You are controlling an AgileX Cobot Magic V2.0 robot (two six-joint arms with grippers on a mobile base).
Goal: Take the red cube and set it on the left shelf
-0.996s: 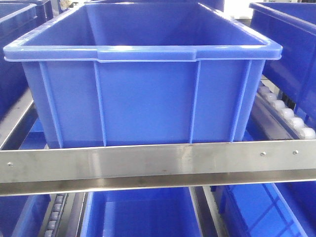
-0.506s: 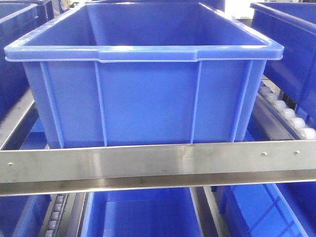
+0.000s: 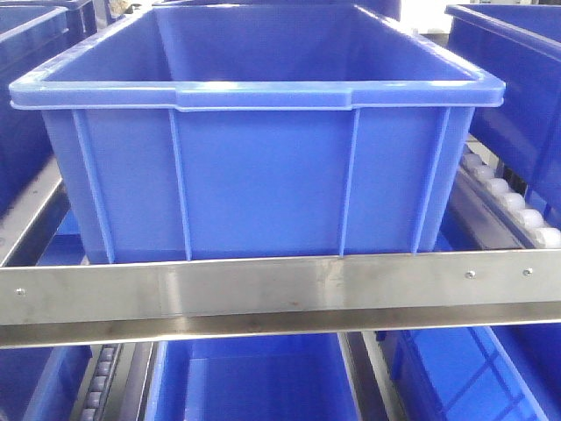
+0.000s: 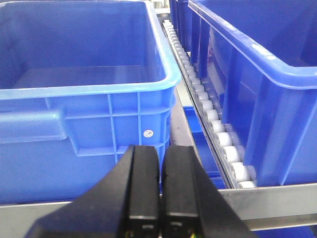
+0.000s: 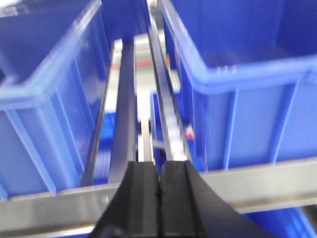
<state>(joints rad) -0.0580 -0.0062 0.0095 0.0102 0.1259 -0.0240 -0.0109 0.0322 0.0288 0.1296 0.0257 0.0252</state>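
Observation:
No red cube shows clearly in any view. A small blurred red patch [image 5: 190,132] lies low beside the rail under the right bin, and I cannot tell what it is. My left gripper [image 4: 161,148] is shut with nothing between its fingers. It hovers just before the metal shelf rail [image 4: 277,203], in front of a blue bin [image 4: 89,84] on the left. My right gripper [image 5: 158,166] is also shut and empty, pointing into the gap between two blue bins above the front rail [image 5: 267,183]. Neither gripper appears in the front view.
A large blue bin [image 3: 263,175] fills the front view, standing behind a steel crossbar [image 3: 263,294]. More blue bins stand on either side and on the level below [image 3: 254,386]. White roller tracks [image 4: 213,119] [image 3: 517,210] run between the bins.
The big blue bin has drifted a few pixels to the right in the front view. My right gripper has moved lower and sideways, and turned.

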